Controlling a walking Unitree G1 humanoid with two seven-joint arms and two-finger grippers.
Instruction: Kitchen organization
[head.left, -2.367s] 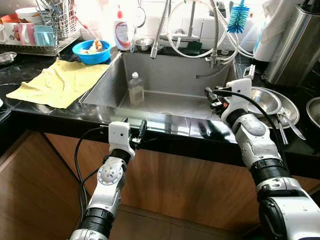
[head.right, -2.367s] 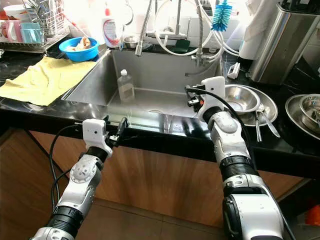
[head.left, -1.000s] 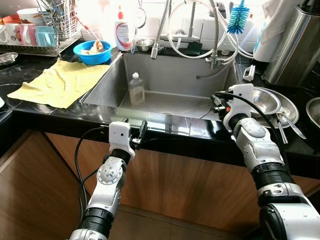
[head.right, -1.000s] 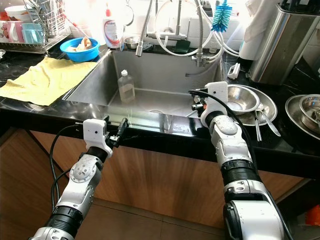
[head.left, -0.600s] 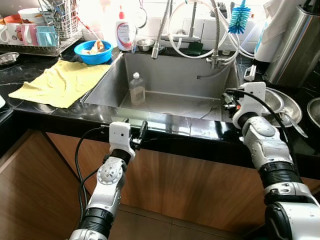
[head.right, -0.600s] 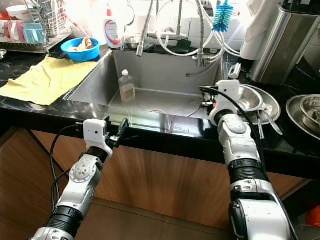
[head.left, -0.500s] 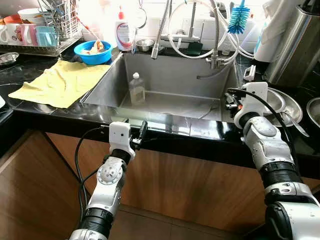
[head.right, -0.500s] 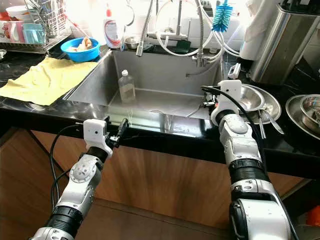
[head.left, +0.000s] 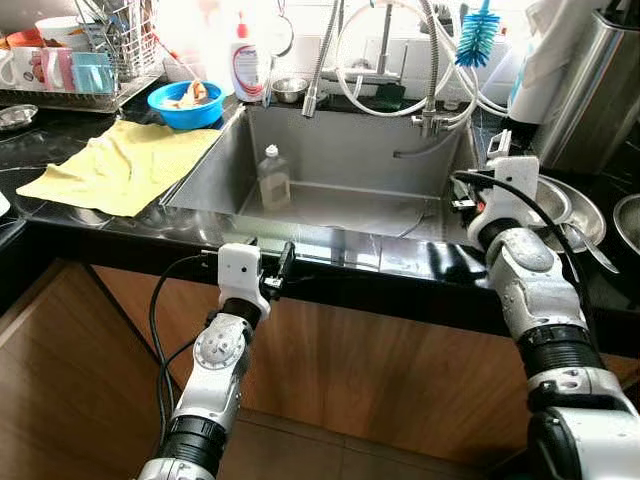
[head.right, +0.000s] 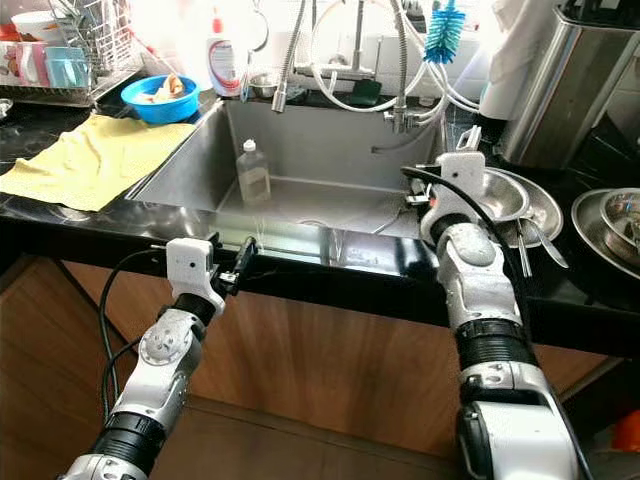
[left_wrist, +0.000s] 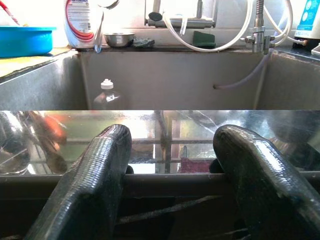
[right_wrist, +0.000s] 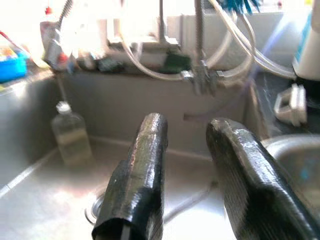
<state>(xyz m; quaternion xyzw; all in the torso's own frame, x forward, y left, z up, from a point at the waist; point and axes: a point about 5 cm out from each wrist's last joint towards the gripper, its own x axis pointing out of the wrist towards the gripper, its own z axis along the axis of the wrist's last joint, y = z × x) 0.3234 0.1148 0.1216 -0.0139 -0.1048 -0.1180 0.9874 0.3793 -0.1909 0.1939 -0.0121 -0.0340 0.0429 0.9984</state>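
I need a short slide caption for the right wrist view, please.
Open right pincer poised above the steel sink, with a clear bottle standing inside.

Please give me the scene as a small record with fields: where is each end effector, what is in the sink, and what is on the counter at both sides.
left end effector: open, empty, at the front edge of the black counter
right end effector: open, empty, over the right rim of the stainless steel sink
in sink: clear plastic bottle with white cap, upright near the back left
counter, left: yellow cloth; blue bowl behind it
counter, right: nested round steel bowls with spoons beside them
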